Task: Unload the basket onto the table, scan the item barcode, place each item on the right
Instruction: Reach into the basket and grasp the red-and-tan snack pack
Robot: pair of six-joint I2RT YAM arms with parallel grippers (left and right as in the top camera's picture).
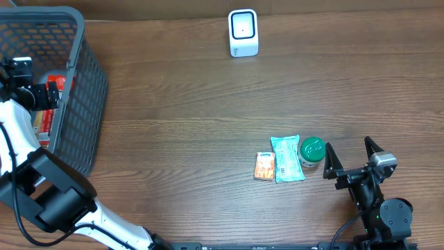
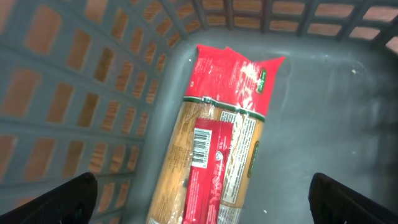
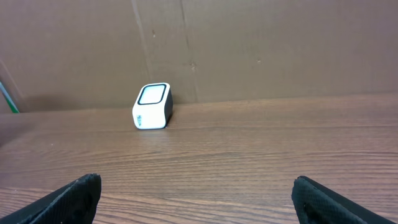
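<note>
Hovering my left gripper (image 2: 205, 205), jaws apart, over the packet (image 2: 217, 149) in the basket (image 2: 74, 93) (right gripper (image 1: 347, 149) apart too, empty); I judge nothing grasped, far scanner (image 1: 243, 32) unused.

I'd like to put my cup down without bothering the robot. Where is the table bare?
Bare wood stretches from the grey basket to the white scanner and right of it. It is crowded beside the right gripper: an orange packet, a pale green packet and a green-lidded jar sit together.
</note>
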